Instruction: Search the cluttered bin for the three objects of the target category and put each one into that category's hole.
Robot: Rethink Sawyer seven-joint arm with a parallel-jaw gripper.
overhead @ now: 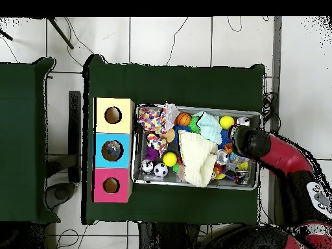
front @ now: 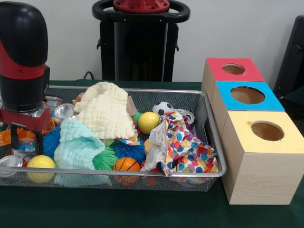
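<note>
Reaching down over one end of the bin [front: 209,121], the arm [overhead: 285,157] hangs upright, its pincer [front: 21,135] low among the clutter; the pincer is spread wide. A blue-and-white packet [front: 24,147] lies just beside it, by a yellow ball [front: 41,162] and a can [front: 10,161]. Three boxes [front: 261,156] stand on the tabletop [front: 118,209] at the bin's opposite end.

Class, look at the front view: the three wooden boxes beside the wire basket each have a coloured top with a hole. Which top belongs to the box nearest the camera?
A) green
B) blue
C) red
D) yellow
D: the yellow-topped box stands nearest the camera, with the blue-topped box behind it and the red-topped box farthest back.
</note>
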